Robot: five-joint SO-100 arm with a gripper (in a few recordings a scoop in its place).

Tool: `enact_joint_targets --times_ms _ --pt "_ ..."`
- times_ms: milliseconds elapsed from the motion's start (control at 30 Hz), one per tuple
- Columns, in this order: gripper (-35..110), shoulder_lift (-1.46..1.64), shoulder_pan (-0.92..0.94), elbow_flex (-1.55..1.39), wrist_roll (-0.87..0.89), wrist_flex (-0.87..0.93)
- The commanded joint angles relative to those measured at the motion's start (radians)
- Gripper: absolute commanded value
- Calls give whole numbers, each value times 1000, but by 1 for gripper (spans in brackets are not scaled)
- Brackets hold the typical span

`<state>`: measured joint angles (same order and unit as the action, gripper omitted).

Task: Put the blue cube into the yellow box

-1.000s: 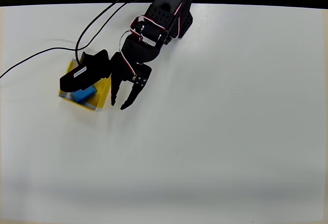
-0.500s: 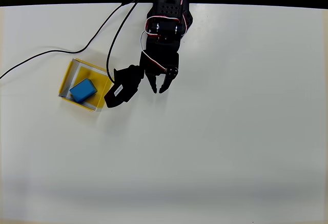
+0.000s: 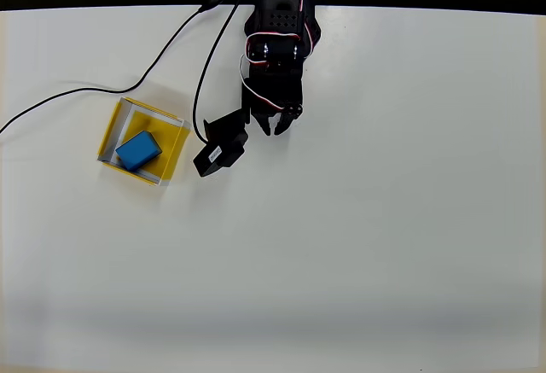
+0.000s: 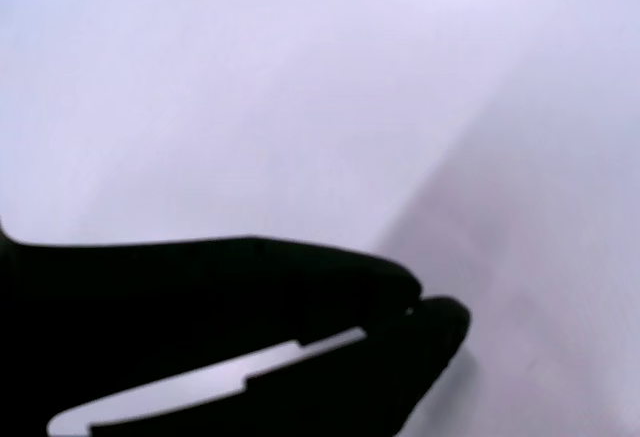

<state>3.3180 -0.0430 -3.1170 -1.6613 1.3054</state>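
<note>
Since a second ago my claw (image 3: 273, 128) has swung off the yellow box (image 3: 176, 146) and pulled back toward the arm's base. It now sits over bare bench (image 3: 384, 219), well apart from the box. Seen from overhead, its tips stand close with a small gap between them; in the wrist view the two dark fingers (image 4: 250, 267) meet at their tips, so I read it as pressed together and carrying nothing. The blue cube (image 3: 138, 150) lies inside the box, tilted against the walls, toward the lower left corner.

I judge the placing done, so what remains is the retreat. I'd draw straight back, keeping the wrist high and clear of the black cable (image 3: 77, 93) behind the box.

Count: one cube, one box, one arm, two cables.
</note>
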Motion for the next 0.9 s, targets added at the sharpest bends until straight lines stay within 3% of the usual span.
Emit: enact_joint_targets --times_ms 0,867 --pt "0 28 8 -28 26 54" --pt "0 25 49 -28 72 51"
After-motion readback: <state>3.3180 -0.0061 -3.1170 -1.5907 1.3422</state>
